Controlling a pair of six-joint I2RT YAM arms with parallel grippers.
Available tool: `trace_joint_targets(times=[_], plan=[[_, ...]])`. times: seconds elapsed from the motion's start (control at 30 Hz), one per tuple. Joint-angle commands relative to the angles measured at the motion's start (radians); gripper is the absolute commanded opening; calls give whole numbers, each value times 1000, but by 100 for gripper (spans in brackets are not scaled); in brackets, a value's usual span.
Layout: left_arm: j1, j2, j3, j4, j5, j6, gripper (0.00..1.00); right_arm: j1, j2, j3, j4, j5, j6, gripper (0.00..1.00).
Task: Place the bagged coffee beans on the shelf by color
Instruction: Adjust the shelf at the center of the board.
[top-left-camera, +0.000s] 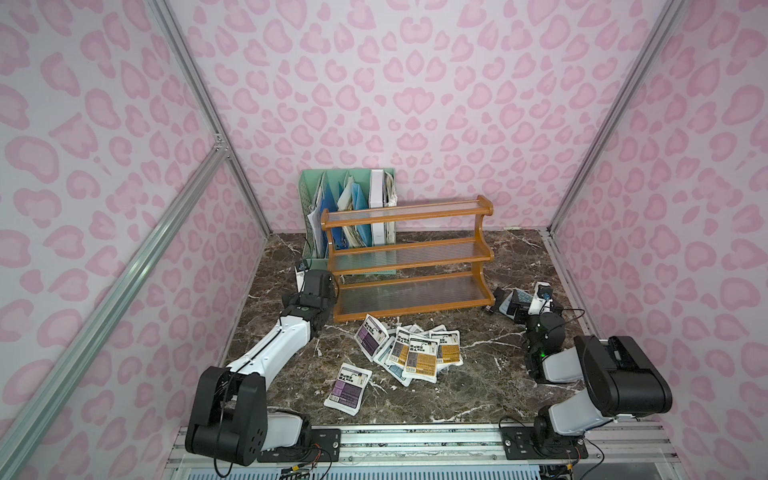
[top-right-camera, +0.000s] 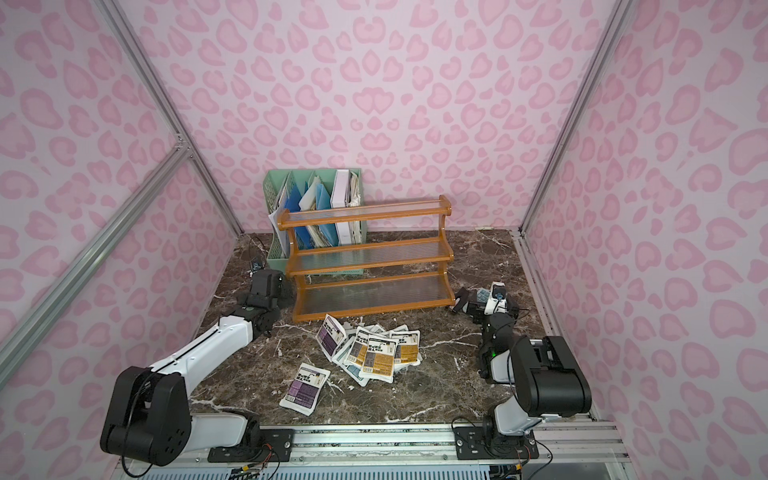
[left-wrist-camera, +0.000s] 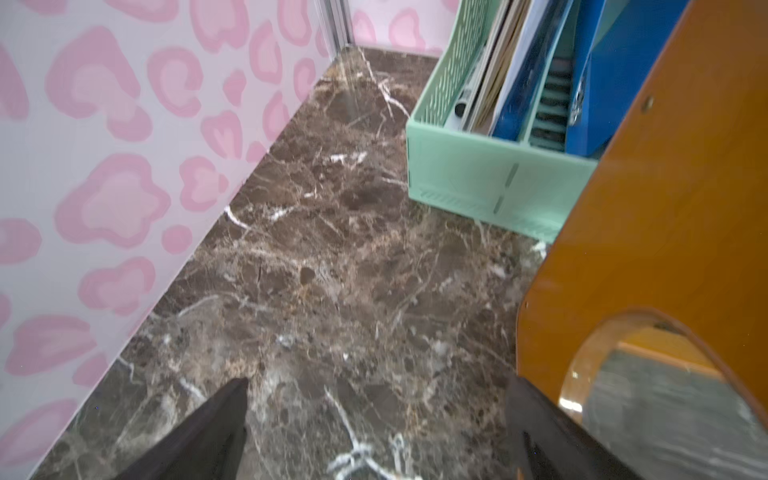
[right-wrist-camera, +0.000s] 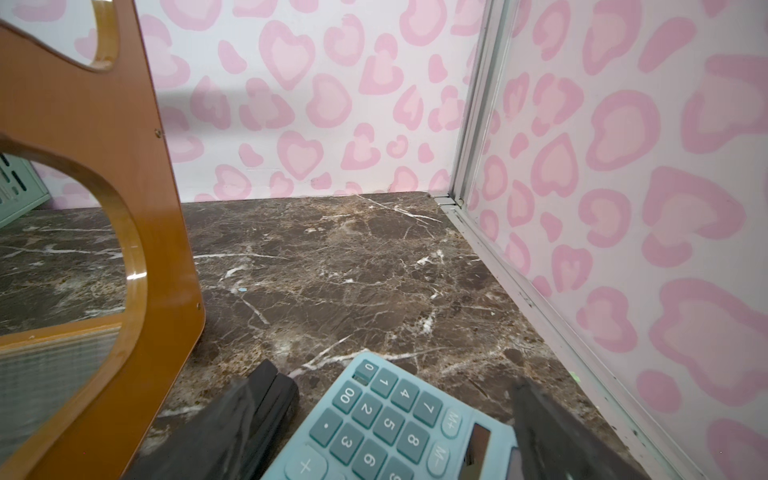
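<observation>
Status: sorting not begun; all three tiers of the shelf (top-left-camera: 415, 254) are bare.
Pouch location: bagged coffee beans lie in an overlapping heap (top-left-camera: 417, 353) on the table (top-left-camera: 478, 386), just in front of the lowest tier. One purple pouch (top-left-camera: 348, 388) lies apart from the heap, nearer the arm bases.
Left gripper (left-wrist-camera: 378, 386): jaws spread and empty, low over the table beside the shelf's left end panel.
Right gripper (right-wrist-camera: 395, 376): jaws spread and pinching nothing. The calculator (right-wrist-camera: 386, 424) lies between the fingers, beside the shelf's right end panel.
Risk, wrong object: closing the right jaws where they stand would likely seize the calculator.
Risk, shelf shift: one left finger sits close to the end panel, so a sideways move could push the rack.
Risk, double pick: the pouches overlap, and a pinch into the heap may lift two or drag neighbours.
Risk, slip: the pouches look puffy and slick, so a shallow grip may lose one.
Risk, colour error: labels buried in the heap cannot be read until uncovered.
Count, orange labels: three visible in both top views.
Count, purple labels: two visible, including a leaning pouch (top-left-camera: 370, 337).
Count, blue-grey labels: mostly buried; number cannot be told.
Count, other: one shelf, one calculator, one file holder (left-wrist-camera: 461, 174), two arms.
</observation>
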Motion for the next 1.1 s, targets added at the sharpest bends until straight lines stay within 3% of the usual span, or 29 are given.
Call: trace_joint_targets(times=[0.0,0.13,0.43,0.5,0.67,0.83,1.07], plan=[[-2,-3,9,-54,-26,-51,99,0,-2,-3,30,22,16,98],[-2,8,52,-133,-6,-80,99,0,-3,-1,26,19,14,97],[-18,-12,71,-409,-8,-303,99,15,-12,5,10,34,-6,96],[-20,-30,71,-441,6,-320,99,44,-19,2,17,95,-17,94],[-23,-64,71,-510,46,-343,99,81,-30,-34,76,188,-32,77],[-33,-71,94,-558,92,-357,99,57,0,-5,71,159,-12,82],[-103,-84,92,-629,168,-368,99,69,-3,-22,101,174,-23,80]])
